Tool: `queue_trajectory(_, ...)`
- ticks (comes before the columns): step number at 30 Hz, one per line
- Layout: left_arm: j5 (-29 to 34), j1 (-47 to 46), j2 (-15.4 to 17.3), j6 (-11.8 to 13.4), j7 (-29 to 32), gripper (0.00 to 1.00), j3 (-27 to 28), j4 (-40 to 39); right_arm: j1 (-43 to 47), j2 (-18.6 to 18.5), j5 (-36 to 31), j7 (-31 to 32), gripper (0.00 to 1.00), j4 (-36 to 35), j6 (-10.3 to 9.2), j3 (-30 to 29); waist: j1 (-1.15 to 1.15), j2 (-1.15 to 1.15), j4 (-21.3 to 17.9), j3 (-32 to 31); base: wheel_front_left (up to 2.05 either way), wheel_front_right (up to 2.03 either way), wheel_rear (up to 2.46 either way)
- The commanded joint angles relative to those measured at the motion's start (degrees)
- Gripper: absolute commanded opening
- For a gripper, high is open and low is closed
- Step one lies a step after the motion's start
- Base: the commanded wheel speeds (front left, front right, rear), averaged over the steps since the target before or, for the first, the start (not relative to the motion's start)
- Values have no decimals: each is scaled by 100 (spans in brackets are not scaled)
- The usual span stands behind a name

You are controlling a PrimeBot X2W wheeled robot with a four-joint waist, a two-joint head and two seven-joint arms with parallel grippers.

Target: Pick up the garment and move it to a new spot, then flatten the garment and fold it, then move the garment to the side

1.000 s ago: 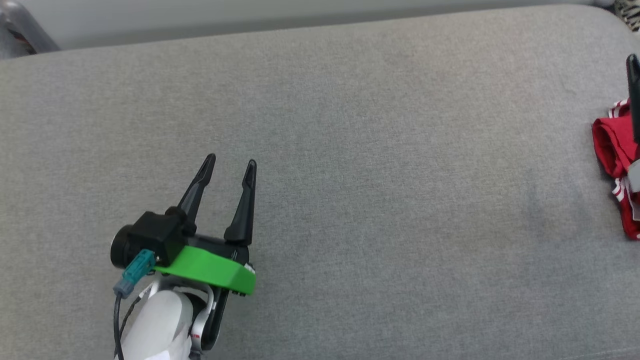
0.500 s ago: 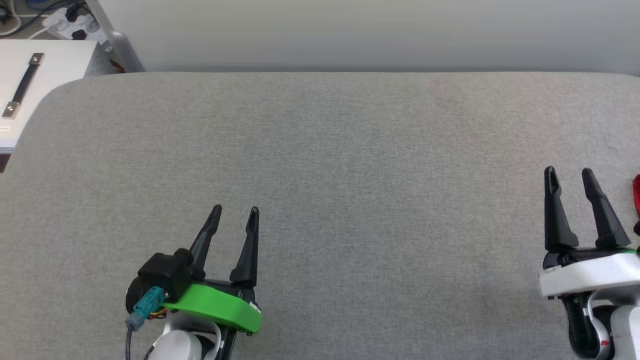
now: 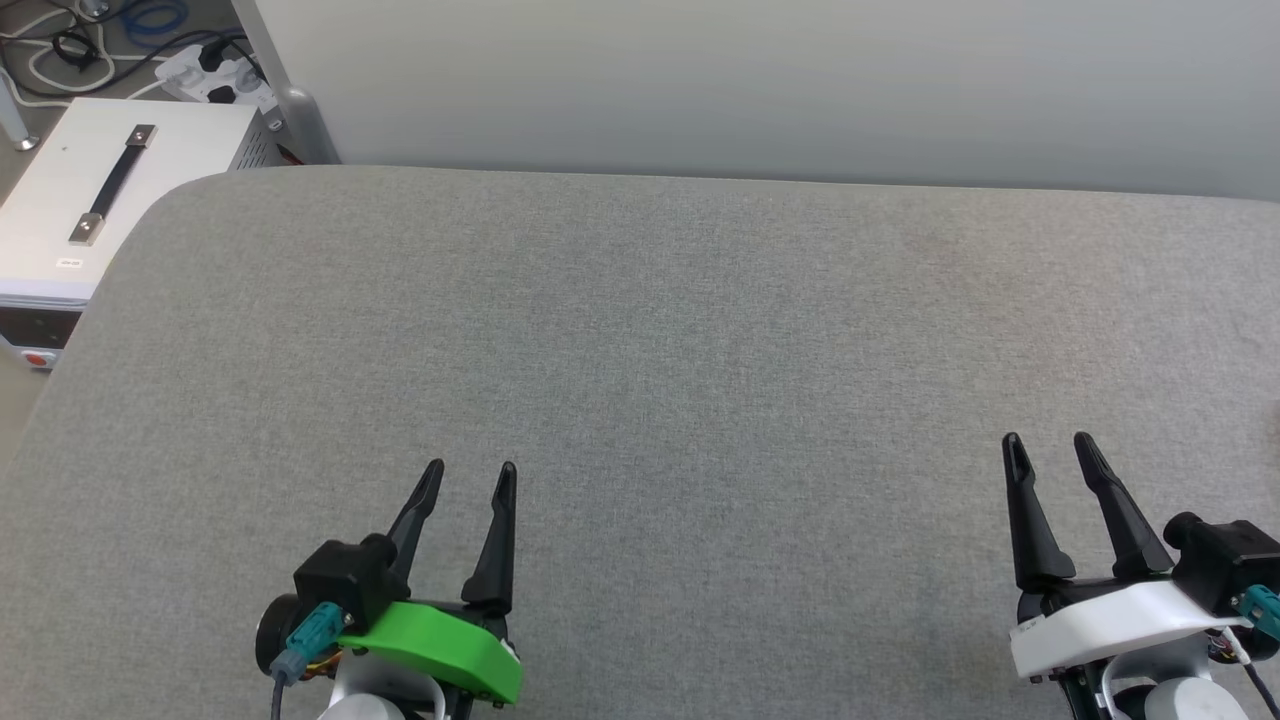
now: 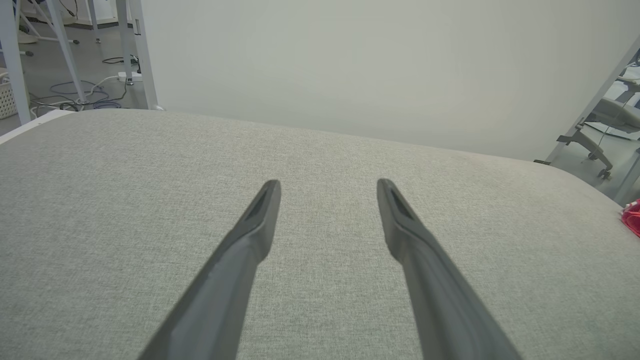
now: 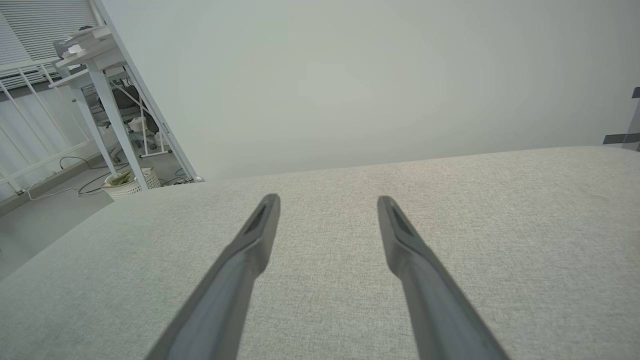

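Whole view: the head camera had swung left over the last second. That shift was the camera's doing, not the cloth's.
Worktop: the grey fabric-covered worktop (image 3: 640,330) with rounded corners ran wide and smooth under both arms, with a pale wall (image 3: 750,90) behind it.
Box: a white metal box (image 3: 130,190) with a black strap handle stood off the far left corner, cables trailing on the floor beyond.
Right claw: a second earlier one of its dark fingers had stood over the red cloth. Now the white-collared right claw (image 3: 1047,440) sat at the lower right, fingers spread wide, nothing between them, pointing at plain grey.
Left claw: the green-collared left claw (image 3: 471,467) hovered at the lower left, fingers just as wide and holding nothing.
Garment: a small bunched scrap of the red jersey T-shirt (image 4: 632,220) peeked in at the far right edge of the left wrist view, at the worktop's right end and well apart from both claws. Too little showed to read print, sleeves or fold. A second earlier it had looked like a compact red bundle with striped trim.
Meaning: both claws were off the cloth and parked, so I judged the move to the side done and the task at or near its close. How neat the fold was could not be told.
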Motion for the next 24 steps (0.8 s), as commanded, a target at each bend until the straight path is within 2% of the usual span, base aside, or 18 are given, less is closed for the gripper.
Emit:
queue_trajectory(1, 49, 84, -46, -46, -32, 100, 24, 7, 37, 13, -35, -46, 100, 25, -4, 21, 1, 0, -1, -4, 0, 0, 0)
queue_trajectory(20, 121, 57, -108, -66, -32, 100, 127, -46, -13, 31, -226, -79, 100, 146, -4, 108, 1, 0, -38, -29, 0, 0, 0)
queue_trajectory(21, 98, 3, -91, -34, 2, 0, 123, -46, -2, 34, -205, -39, 0, 129, 0, 106, 1, 0, -41, -33, 0, 0, 0)
queue_trajectory(24, 93, -8, -89, -34, 11, 0, 123, -41, -2, 32, -204, -31, 0, 127, 0, 107, 1, 0, -41, -33, 0, 0, 0)
